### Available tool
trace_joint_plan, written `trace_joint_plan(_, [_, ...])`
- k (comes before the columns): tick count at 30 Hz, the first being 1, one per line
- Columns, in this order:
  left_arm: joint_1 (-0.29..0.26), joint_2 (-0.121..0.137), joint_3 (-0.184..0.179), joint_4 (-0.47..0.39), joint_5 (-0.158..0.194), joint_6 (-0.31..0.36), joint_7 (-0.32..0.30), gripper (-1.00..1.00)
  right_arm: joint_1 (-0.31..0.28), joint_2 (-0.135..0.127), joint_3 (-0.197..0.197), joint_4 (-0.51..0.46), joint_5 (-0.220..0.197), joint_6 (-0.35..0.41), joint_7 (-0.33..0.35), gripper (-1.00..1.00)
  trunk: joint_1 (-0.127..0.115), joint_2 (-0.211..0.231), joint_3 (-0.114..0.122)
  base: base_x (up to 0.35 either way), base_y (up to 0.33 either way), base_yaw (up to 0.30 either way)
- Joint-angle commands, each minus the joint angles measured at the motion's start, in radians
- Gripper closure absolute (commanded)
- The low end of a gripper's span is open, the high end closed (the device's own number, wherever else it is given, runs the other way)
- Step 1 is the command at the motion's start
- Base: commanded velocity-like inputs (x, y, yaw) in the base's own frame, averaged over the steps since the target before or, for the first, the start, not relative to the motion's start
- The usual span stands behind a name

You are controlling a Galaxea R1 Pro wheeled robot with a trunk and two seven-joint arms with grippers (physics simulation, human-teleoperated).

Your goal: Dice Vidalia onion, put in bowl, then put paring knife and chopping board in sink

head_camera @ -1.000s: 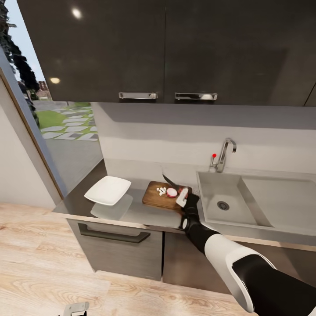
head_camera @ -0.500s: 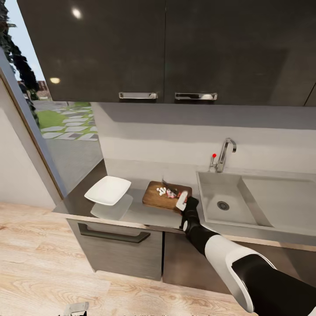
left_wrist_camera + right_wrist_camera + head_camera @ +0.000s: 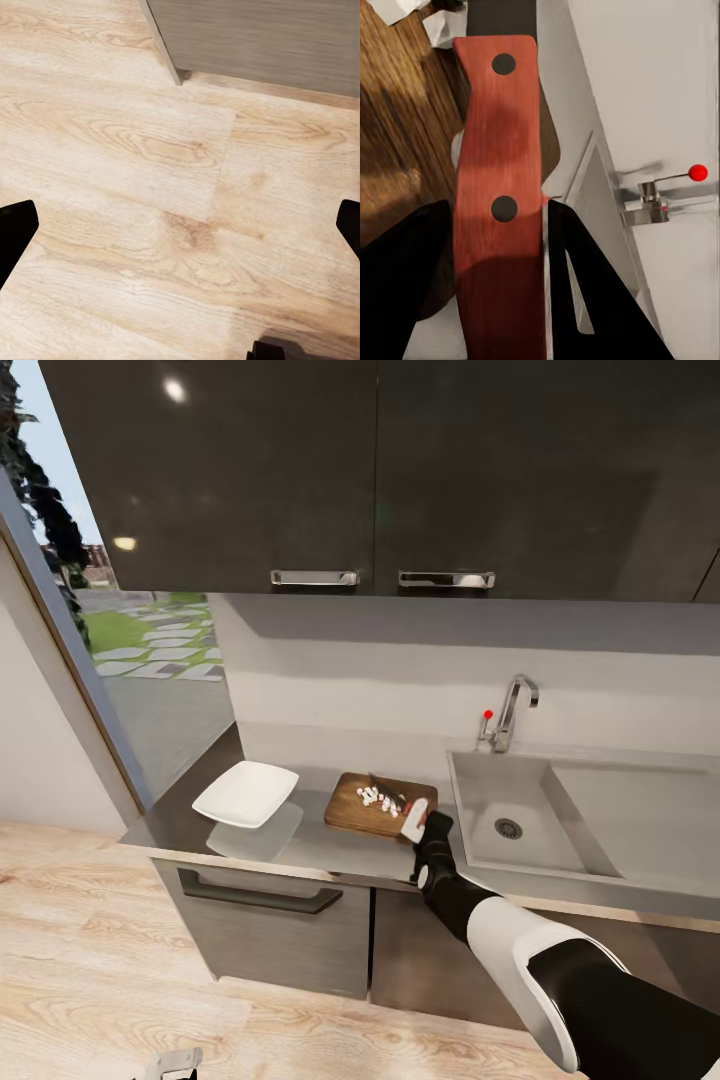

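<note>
Your left gripper (image 3: 180,225) is hanging over the pale wooden floor (image 3: 150,150), its fingers spread wide. Your right gripper (image 3: 418,822) is pinching the red-handled paring knife (image 3: 499,210), its dark blade lying over the dark brown wooden chopping board (image 3: 360,812) on the glossy dark grey counter (image 3: 330,845). Tiny white diced onion cubes (image 3: 372,795) are sitting on the board; the white square bowl (image 3: 245,793) is resting well to its left, the stainless-steel sink (image 3: 560,830) to its right.

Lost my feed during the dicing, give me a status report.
Right gripper shut on paring knife, blade over the chopping board. Diced onion on board; bowl empty. Left gripper open above floor. Nothing in the way.
</note>
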Motion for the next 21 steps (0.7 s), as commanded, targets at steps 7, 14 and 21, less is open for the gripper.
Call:
trace_joint_plan(7, [-0.001,-0.001,-0.008,0.003,0.006,-0.005,0.001,-1.00,-0.001,0.000,-0.059,-0.172,-0.127,0.008,-0.039,1.00,0.000,-0.002,-0.002,0.000,0.000,0.000])
trace_joint_plan(14, [-0.001,0.000,-0.008,0.003,0.006,-0.005,0.001,-1.00,-0.001,0.000,-0.073,-0.219,-0.276,0.013,0.082,1.00,0.000,-0.002,-0.002,0.000,0.000,0.000])
trace_joint_plan(21, [-0.001,0.001,-0.008,0.004,0.006,-0.005,0.001,-1.00,-0.001,-0.159,-0.311,-0.275,-0.652,0.011,0.589,1.00,0.000,-0.002,-0.002,0.000,0.000,0.000])
